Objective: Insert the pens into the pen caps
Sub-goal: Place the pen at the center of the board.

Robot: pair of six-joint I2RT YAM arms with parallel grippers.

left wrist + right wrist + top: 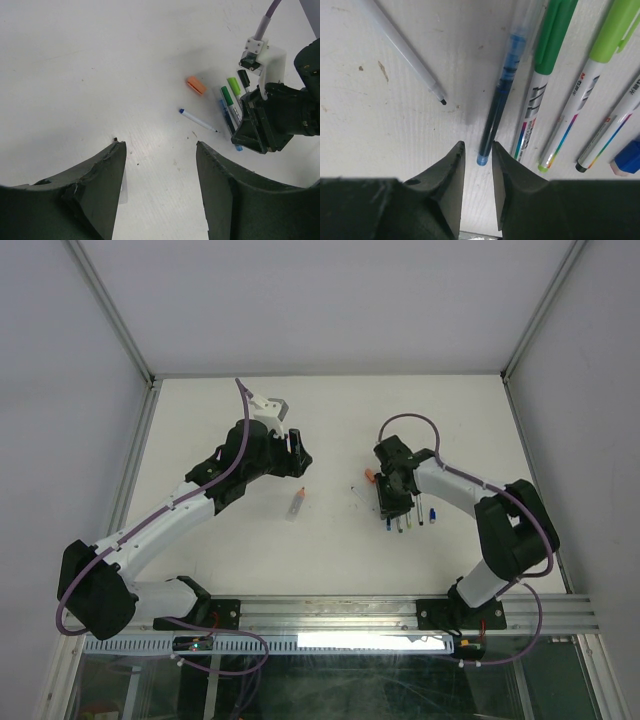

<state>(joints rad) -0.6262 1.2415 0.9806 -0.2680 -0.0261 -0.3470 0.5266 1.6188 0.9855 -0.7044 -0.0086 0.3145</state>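
Right gripper [477, 147], narrowly parted astride the end of the blue pen [497, 95], grips nothing; closing off-centre could roll it against the green pen [536, 90]. Left gripper [161, 145] gapes empty.

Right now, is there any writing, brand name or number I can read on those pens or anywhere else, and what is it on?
Nothing reads cleanly.
Dark green-capped pen: grey marks on its white barrel, too blurred to read.
Light green-capped pen: small dark characters, too blurred to read.
Pen beside it, at the right: similar characters, also unreadable.
Elsewhere: no writing visible.
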